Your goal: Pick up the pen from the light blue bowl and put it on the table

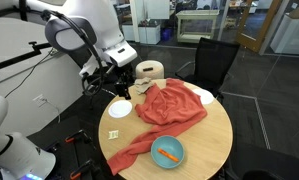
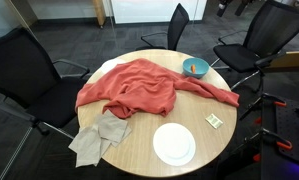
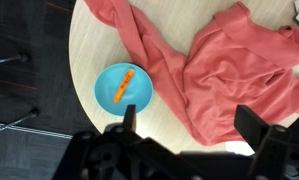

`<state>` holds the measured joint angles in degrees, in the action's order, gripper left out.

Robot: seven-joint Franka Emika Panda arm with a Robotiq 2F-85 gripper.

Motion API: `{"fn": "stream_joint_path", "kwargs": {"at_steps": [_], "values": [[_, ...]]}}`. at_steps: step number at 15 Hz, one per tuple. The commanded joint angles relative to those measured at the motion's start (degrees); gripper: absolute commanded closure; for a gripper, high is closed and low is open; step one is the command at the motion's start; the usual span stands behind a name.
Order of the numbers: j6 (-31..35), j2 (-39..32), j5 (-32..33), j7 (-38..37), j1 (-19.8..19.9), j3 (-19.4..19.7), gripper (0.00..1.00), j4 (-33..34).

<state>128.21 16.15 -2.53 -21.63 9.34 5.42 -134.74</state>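
The light blue bowl (image 3: 111, 96) sits on the round wooden table (image 3: 99, 45), near its edge, and shows in both exterior views (image 1: 169, 153) (image 2: 195, 68). The short orange pen (image 3: 125, 83) lies inside the bowl (image 1: 169, 153) (image 2: 193, 69). My gripper (image 3: 194, 125) is open and empty. It hangs well above the table, and in the wrist view one finger appears near the bowl's rim and the other over the red cloth. In an exterior view the gripper (image 1: 113, 80) is at the far side of the table from the bowl.
A large red cloth (image 3: 224, 70) (image 1: 164, 108) (image 2: 134, 88) covers the table's middle. A white plate (image 1: 120, 108) (image 2: 174, 143), a beige rag (image 2: 99, 138) and a small card (image 2: 214, 120) are also there. Black chairs (image 2: 24, 65) surround the table.
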Motion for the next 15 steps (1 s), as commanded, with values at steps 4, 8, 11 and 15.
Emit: {"fn": "stream_joint_path", "kwargs": {"at_steps": [4, 8, 11, 15], "values": [[2.2, -2.3, -0.2, 0.2, 2.1, 2.5, 0.0, -0.2], [2.3, -3.0, -0.1, 0.2, 2.3, 2.6, 0.0, -0.1], [2.3, -3.0, -0.1, 0.2, 2.2, 2.4, 0.0, -0.1], [2.7, -4.4, -0.3, -0.2, 2.3, 2.5, 0.0, 0.5]]}}
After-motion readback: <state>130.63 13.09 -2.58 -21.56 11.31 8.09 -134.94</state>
